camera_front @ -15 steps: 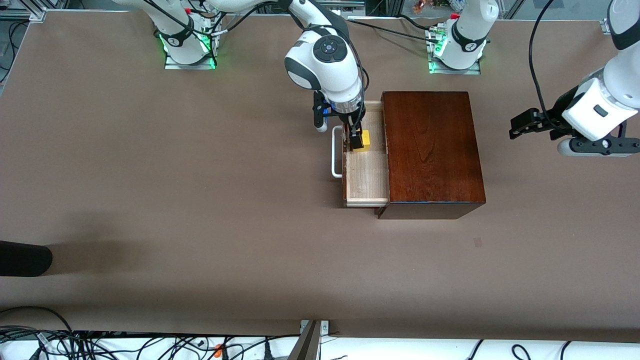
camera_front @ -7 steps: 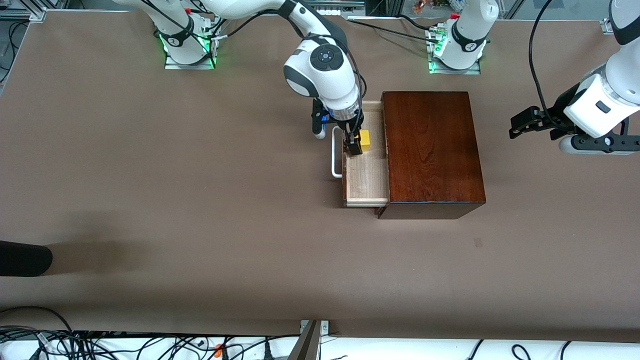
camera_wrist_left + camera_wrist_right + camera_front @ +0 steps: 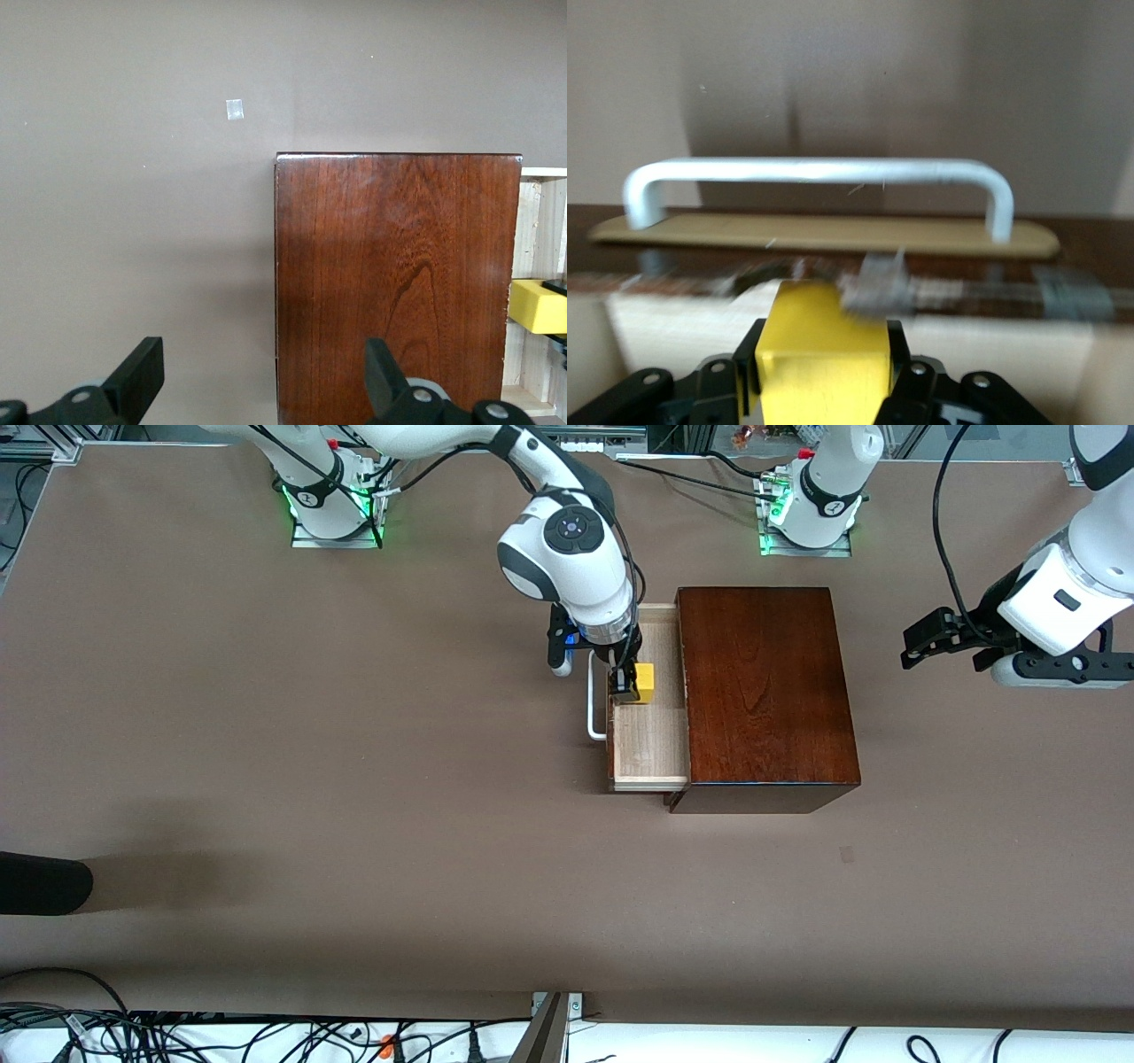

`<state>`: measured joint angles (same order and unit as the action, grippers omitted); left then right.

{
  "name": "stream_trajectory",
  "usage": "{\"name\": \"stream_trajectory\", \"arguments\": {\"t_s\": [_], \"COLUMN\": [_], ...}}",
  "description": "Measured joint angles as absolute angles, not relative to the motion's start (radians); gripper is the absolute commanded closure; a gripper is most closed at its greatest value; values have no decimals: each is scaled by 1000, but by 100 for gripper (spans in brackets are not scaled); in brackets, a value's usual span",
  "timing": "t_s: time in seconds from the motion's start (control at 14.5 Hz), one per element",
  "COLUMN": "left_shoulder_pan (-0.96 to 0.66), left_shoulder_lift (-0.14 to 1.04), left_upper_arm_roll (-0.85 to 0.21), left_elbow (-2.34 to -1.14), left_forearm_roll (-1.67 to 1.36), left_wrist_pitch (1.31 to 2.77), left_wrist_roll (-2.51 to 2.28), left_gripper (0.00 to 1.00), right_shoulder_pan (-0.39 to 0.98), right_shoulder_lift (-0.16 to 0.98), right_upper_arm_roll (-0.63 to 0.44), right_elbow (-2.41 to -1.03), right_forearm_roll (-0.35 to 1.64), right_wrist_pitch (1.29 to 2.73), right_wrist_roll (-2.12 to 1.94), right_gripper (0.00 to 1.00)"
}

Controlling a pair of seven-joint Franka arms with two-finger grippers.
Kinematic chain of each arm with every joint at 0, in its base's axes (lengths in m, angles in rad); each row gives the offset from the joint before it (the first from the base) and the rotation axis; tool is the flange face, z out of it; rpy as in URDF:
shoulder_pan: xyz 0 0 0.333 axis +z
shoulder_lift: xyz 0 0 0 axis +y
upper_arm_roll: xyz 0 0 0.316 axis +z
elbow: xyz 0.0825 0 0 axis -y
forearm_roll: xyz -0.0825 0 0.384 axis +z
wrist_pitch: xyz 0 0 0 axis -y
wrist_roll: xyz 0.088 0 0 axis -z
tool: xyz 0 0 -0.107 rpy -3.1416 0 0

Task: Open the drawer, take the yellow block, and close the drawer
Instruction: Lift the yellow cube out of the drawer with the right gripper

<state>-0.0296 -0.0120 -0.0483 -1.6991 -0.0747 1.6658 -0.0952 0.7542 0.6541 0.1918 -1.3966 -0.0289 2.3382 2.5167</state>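
The drawer (image 3: 651,744) stands pulled out of the dark wooden box (image 3: 762,691), its white handle (image 3: 595,700) toward the right arm's end of the table. My right gripper (image 3: 631,684) reaches down into the drawer, shut on the yellow block (image 3: 646,682). In the right wrist view the yellow block (image 3: 824,363) fills the space between the black fingers (image 3: 897,354), with the handle (image 3: 819,170) just past it. I cannot tell whether the block still touches the drawer floor. My left gripper (image 3: 917,646) waits open over bare table beside the box (image 3: 399,283).
The brown table (image 3: 354,779) spreads around the box. A dark object (image 3: 40,881) pokes in at the right arm's end, near the front camera. Cables (image 3: 177,1036) lie along the front edge. A small pale mark (image 3: 235,109) sits on the table.
My right gripper's fingers have closed on the yellow block, and block and gripper have shifted slightly within the drawer. The left arm has drifted a little.
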Motion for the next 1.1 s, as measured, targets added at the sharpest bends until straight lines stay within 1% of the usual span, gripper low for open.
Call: {"name": "stream_trajectory", "arguments": {"t_s": [0.21, 0.34, 0.48, 0.69, 0.9, 0.96, 1.1], "left_shoulder_pan": [-30, -30, -30, -30, -30, -30, -30], "left_shoulder_lift": [-23, -23, -23, -23, -23, -23, -23], "left_upper_arm_roll": [-48, -49, -49, -50, -50, -50, -50], "left_elbow": [-1719, -1724, -1725, -1726, -1726, -1726, -1726], "left_forearm_roll": [-84, -84, -84, -84, -84, -84, -84], "left_wrist_pitch": [1670, 1671, 1672, 1673, 1673, 1674, 1674], "left_wrist_roll": [-97, -97, -97, -97, -97, -97, -97], "left_gripper": [0, 0, 0, 0, 0, 0, 0], "right_shoulder_pan": [730, 692, 650, 571, 476, 451, 431], "right_shoulder_lift": [616, 588, 557, 493, 380, 332, 234], "right_upper_arm_roll": [190, 189, 185, 161, 102, 62, -55], "right_elbow": [-1243, -1210, -1219, -1293, -1442, -1505, -1641], "right_forearm_roll": [20, 39, 43, 47, 68, 91, 126], "right_wrist_pitch": [2095, 2011, 1923, 1842, 1803, 1798, 1792], "right_wrist_roll": [2504, 2412, 2236, 1922, 1555, 1426, 1160], "right_gripper": [87, 87, 87, 87, 87, 87, 87]}}
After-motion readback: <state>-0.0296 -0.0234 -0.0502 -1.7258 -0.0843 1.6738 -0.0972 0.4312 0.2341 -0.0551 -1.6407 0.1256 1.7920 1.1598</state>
